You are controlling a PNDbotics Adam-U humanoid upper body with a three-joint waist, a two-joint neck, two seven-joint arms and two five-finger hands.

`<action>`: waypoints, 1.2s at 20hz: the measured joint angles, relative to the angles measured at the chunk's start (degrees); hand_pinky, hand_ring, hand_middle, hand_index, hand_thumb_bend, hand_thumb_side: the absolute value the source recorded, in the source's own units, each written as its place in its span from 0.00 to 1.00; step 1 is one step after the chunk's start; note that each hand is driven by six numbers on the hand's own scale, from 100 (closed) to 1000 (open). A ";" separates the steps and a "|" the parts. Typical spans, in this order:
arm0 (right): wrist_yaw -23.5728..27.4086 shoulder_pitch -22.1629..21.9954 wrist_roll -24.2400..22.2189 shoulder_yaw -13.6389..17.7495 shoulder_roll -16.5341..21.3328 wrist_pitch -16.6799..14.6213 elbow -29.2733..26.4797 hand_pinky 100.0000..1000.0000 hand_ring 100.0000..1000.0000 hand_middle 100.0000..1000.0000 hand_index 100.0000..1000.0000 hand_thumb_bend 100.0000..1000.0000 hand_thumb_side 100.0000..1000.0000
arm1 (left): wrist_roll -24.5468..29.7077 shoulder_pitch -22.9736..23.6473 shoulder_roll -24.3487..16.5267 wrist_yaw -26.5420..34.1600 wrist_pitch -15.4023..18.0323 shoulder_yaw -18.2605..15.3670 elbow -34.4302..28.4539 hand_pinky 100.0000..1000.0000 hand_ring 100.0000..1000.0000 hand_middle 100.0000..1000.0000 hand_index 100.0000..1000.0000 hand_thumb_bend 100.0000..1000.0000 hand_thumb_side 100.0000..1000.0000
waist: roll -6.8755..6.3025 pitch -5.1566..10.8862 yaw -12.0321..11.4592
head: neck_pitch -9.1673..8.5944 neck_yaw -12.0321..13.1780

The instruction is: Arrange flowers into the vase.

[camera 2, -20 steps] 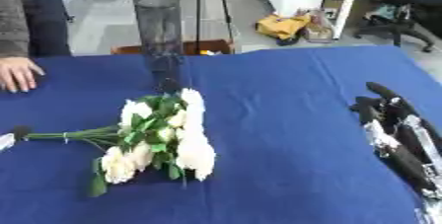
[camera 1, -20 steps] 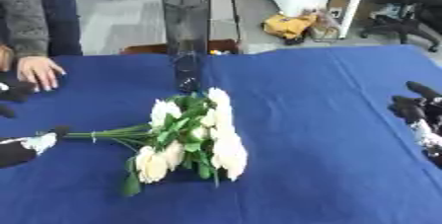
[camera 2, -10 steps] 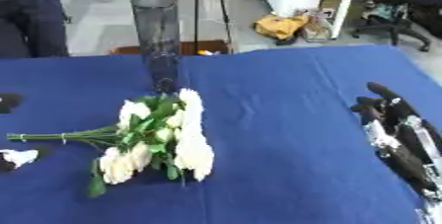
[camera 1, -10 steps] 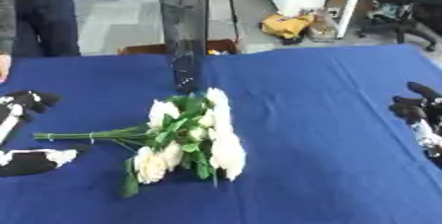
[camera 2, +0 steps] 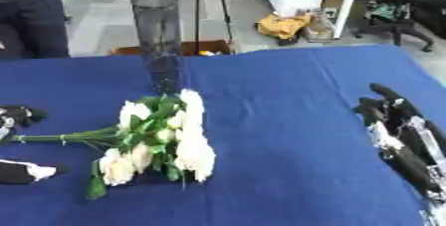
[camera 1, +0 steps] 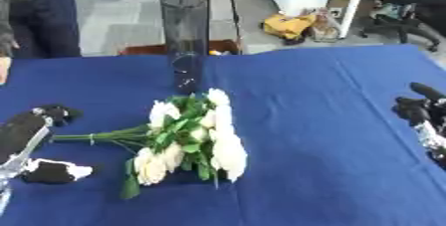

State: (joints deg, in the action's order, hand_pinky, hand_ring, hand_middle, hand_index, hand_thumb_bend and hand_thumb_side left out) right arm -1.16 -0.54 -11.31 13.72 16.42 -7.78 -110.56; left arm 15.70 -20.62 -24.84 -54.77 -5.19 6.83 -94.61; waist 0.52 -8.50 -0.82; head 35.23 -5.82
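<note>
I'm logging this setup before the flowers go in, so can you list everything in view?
Vase: one, tall clear glass cylinder, upright at the table's far middle.
Bouquet of roses: one bunch, cream-white blooms with green leaves, lying on the cloth before the vase, stems pointing left.
Tablecloth: one, blue, covering the table.
Left hand: black, at the left edge beside the stem ends, open.
Right hand: black and silver, at the right edge, open, idle.

Lay on its side on the blue table (camera 1: 331, 135): bouquet of white flowers (camera 1: 187, 140), stems toward the left hand (camera 1: 35, 140). Stood upright just behind the blooms: tall clear vase (camera 1: 184, 41). Rested open at the right edge: right hand (camera 1: 424, 118).
</note>
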 measured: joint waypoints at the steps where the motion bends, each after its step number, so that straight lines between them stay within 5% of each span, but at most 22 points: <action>1: 0.00 0.00 -0.01 0.00 0.00 0.00 0.00 0.85 0.89 0.61 0.95 0.00 0.51 | 0.11 -0.23 0.23 -1.12 0.11 0.23 0.33 0.62 0.64 0.61 0.79 0.69 0.17 | 0.00 0.00 0.09 | 0.00 0.02; 24: 0.05 0.02 -0.32 -0.29 0.00 -0.04 0.02 0.85 0.89 0.60 0.95 0.00 0.51 | -1.02 -5.57 5.85 -20.73 1.78 3.15 10.14 0.62 0.61 0.57 0.76 0.56 0.07 | 0.00 0.00 0.68 | 0.02 0.21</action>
State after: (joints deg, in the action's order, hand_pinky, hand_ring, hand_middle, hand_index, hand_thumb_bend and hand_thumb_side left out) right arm -1.11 -0.52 -11.63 13.43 16.42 -7.82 -110.53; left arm 14.68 -26.19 -18.99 -75.50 -3.42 9.97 -84.47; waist 0.52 -8.50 -0.14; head 35.25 -5.61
